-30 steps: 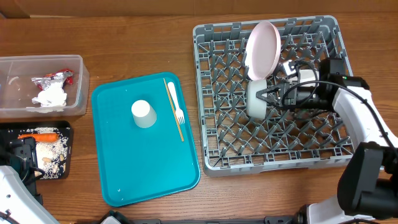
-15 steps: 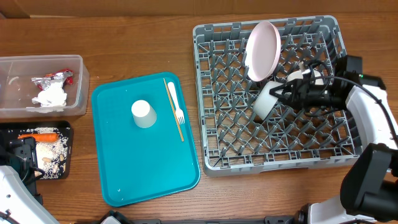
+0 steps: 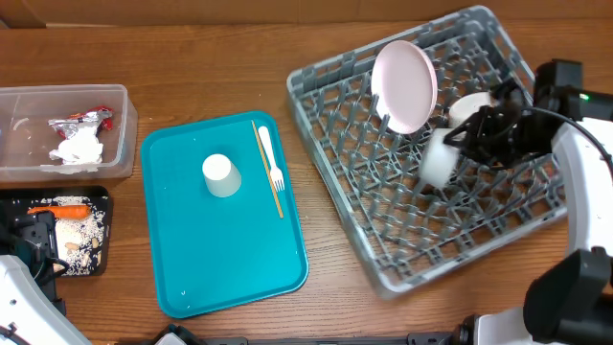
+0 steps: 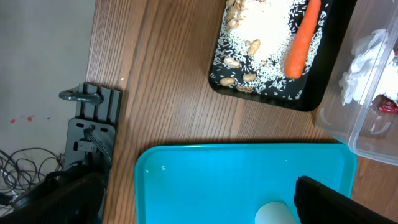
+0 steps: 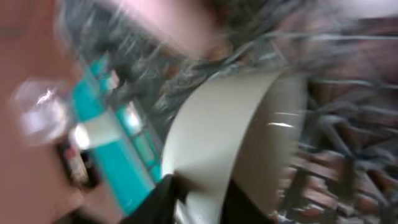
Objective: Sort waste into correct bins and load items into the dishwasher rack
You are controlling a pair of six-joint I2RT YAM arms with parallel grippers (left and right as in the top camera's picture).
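R pincer (image 3: 458, 142) is opening, letting go of the rim of a white bowl (image 3: 438, 161) tipped on its side over the middle of the dishwasher rack (image 3: 402, 240). My R wrist cam is badly smeared. I can make out the bowl's pale wall, both dark fingers at its lower edge, and the blurred rack, pink plate and teal tray around it.

The rack sits skewed on the tabletop (image 3: 220, 57), corners turned off square. The pinkish plate (image 3: 404, 84) stands on edge in the pegs near the rack's far side. A second bowl (image 3: 467, 107) is just behind the tipped one, right by the plate.

L pincer (image 4: 198, 186) hangs wide, nothing between the fingers, over the near edge of the teal tray (image 3: 239, 278).

On that tray are the cup (image 3: 220, 175), upside down, and the fork (image 3: 269, 156) lying alongside the wooden stick (image 3: 275, 196).

Far L, the clear tub (image 3: 24, 134) holds the foil wrapper (image 3: 84, 120) and the napkin (image 3: 79, 147). The black tray (image 3: 103, 240) in front of it has the carrot (image 3: 59, 208) plus rice and nut scraps (image 3: 75, 235).
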